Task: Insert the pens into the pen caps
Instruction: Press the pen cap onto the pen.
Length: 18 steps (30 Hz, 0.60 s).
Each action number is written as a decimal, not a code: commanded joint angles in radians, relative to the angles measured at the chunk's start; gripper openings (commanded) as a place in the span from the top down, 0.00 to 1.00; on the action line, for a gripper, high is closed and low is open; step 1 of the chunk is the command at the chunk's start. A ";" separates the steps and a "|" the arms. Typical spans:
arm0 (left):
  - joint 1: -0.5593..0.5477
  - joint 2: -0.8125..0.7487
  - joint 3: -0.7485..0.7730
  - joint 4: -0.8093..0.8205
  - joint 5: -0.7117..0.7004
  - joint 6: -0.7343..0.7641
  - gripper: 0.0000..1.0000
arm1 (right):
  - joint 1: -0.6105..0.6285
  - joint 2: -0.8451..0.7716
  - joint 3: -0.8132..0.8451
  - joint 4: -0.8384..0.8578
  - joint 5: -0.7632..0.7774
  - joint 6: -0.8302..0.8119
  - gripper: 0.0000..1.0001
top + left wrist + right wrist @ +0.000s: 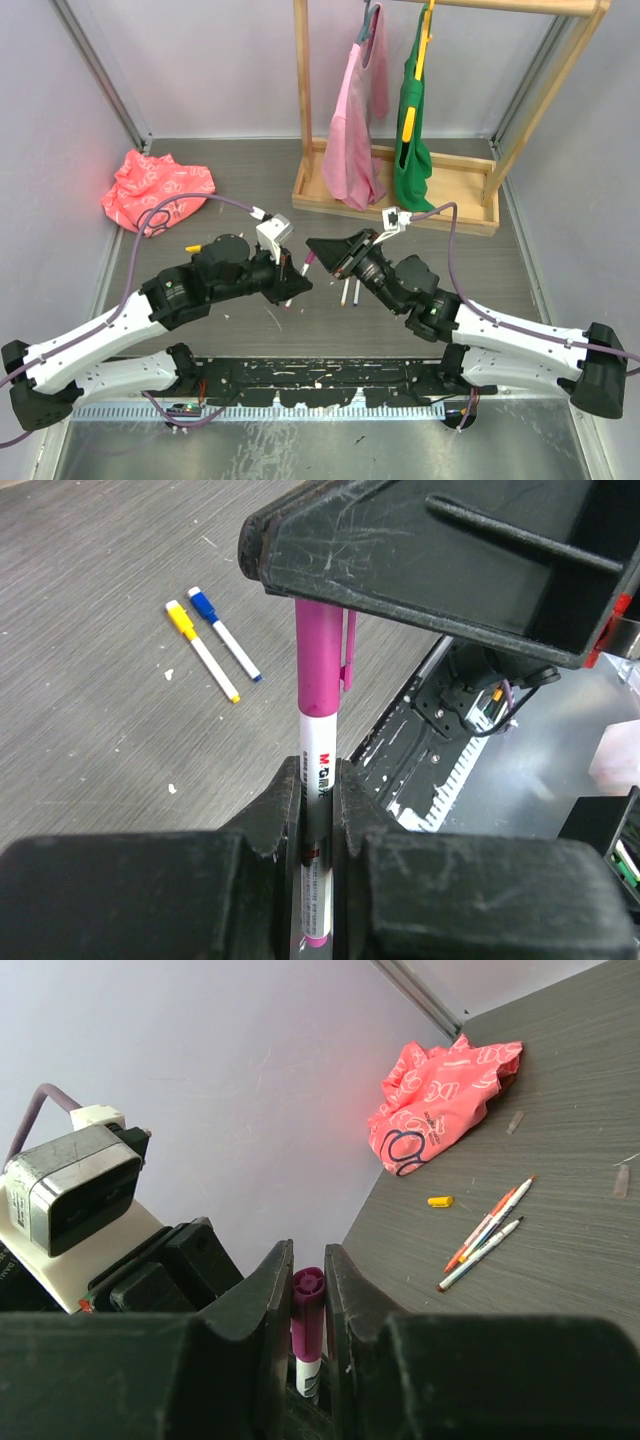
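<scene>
My left gripper is shut on the white barrel of a purple pen that points away from it. The purple pen cap sits over the pen's far end, and my right gripper is shut on that cap, with the white barrel showing below it. From above, the two grippers meet tip to tip over the table's middle. A capped yellow pen and a capped blue pen lie on the table. Uncapped pens and a loose yellow cap lie further off.
A crumpled pink cloth lies at the back left by the wall. A wooden rack holding a pink and a green garment stands at the back right. Grey walls close in both sides.
</scene>
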 commanded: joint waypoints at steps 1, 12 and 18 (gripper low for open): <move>0.013 -0.002 0.147 0.250 -0.139 0.060 1.00 | 0.149 0.080 0.002 -0.117 -0.122 0.029 1.00; 0.046 -0.020 0.213 0.305 -0.166 0.089 1.00 | 0.370 0.223 -0.030 -0.057 0.019 0.109 1.00; 0.062 -0.025 0.238 0.333 -0.175 0.095 1.00 | 0.502 0.355 -0.011 -0.004 0.052 0.172 1.00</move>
